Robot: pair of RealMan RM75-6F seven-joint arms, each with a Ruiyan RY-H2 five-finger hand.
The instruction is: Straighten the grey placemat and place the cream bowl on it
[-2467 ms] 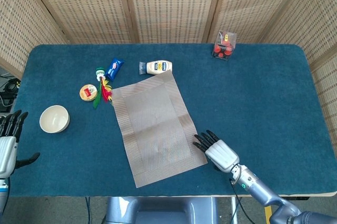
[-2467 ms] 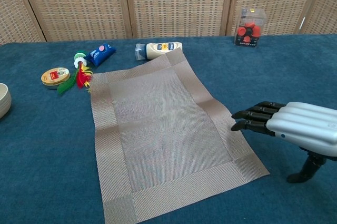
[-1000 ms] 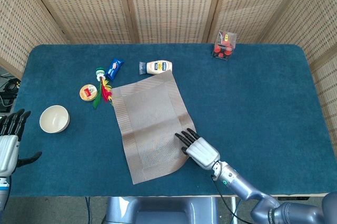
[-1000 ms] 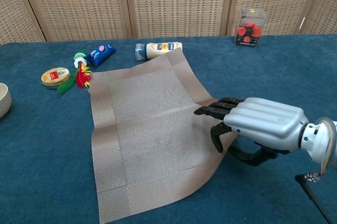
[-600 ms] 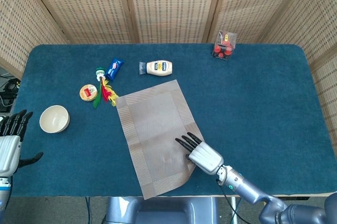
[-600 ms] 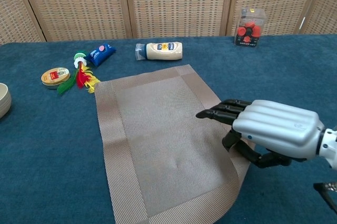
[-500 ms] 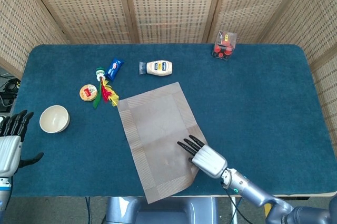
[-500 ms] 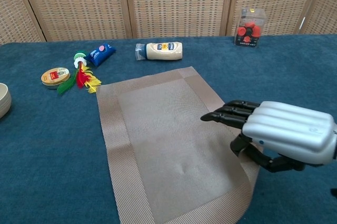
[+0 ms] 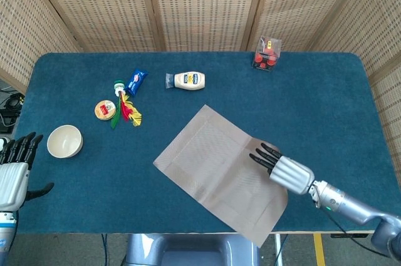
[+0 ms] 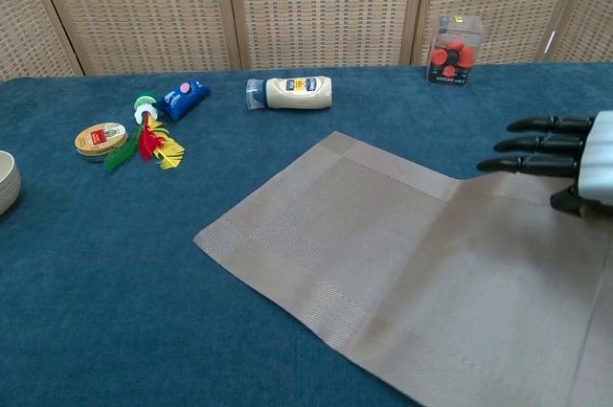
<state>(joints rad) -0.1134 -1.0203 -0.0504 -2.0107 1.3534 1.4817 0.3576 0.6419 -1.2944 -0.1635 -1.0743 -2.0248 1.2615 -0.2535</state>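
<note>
Grey placemat [image 9: 222,172] skewed on the blue table [image 9: 326,103], our right hand [image 9: 283,167] gripping its right edge.

Largest first: we see the placemat lying diagonally near the table's front edge, one corner pointing toward the back, another overhanging the front edge. Our right hand grasps the mat's right side, dark fingers [image 10: 536,146] stretched over the top and the thumb tucked beneath the lifted edge. Our left hand [image 9: 14,175] hovers off the table's front-left corner, released, fingers spread, holding nothing. Cream bowl [image 9: 64,141] sits upright near the left edge, well apart from the mat. Toward the back lie a mayonnaise bottle [image 9: 187,80], a clear box of red pieces [image 9: 266,53], a blue packet [image 9: 136,81], a feathered toy [image 9: 125,108] and a round tin [image 9: 105,110].
</note>
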